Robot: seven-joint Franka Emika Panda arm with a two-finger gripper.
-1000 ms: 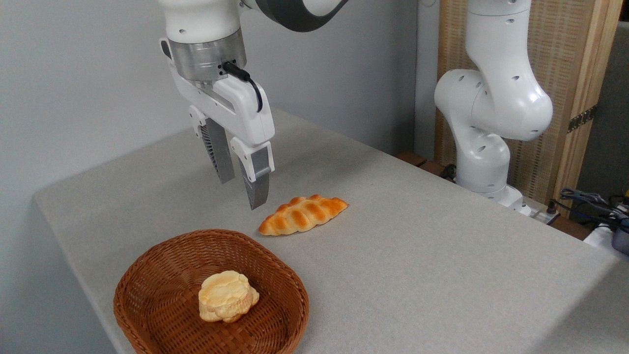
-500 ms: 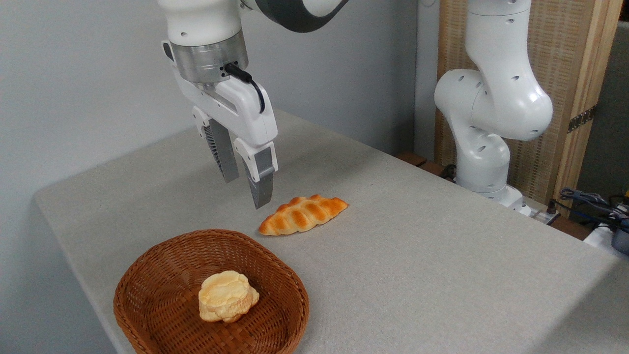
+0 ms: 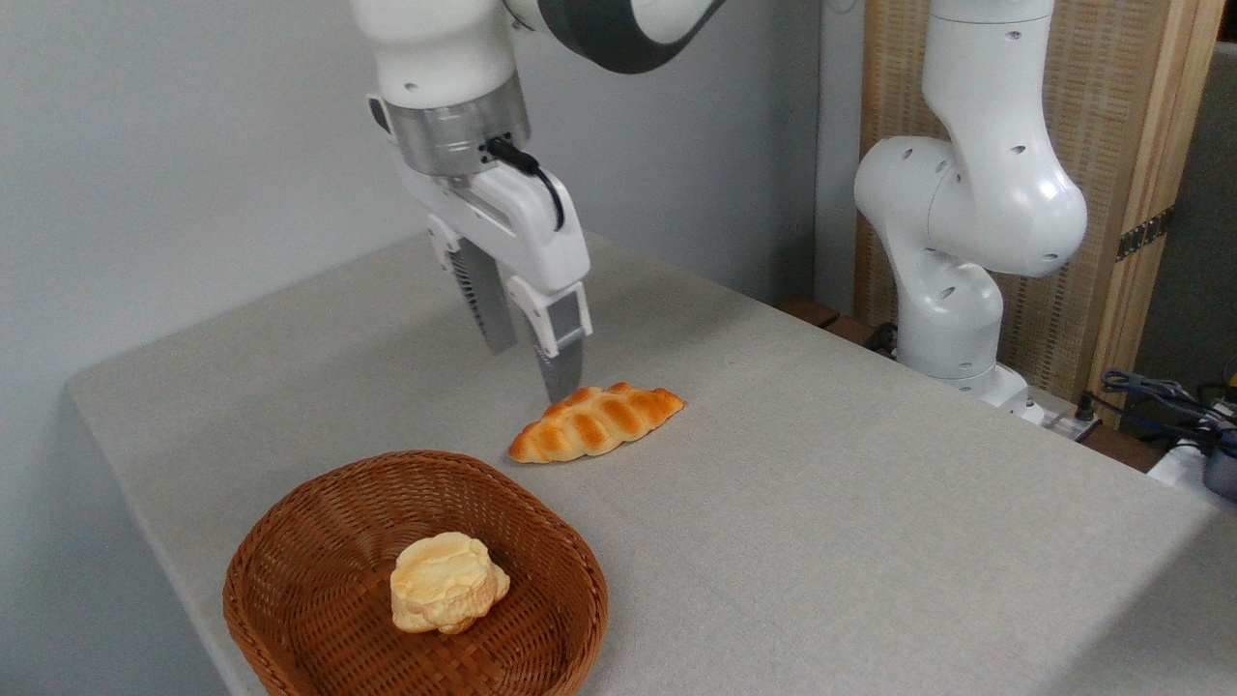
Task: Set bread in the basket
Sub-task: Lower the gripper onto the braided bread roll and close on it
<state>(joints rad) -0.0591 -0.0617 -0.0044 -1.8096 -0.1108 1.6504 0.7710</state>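
Golden bread (image 3: 597, 421) lies just below the open-fingered tool (image 3: 532, 370).

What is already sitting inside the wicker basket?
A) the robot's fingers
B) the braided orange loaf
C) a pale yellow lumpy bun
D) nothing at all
C: a pale yellow bun lies in the basket, while the braided loaf rests on the table beyond it.

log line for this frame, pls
phase: approach | gripper: open, above bread | bread: on table | basket: holds bun
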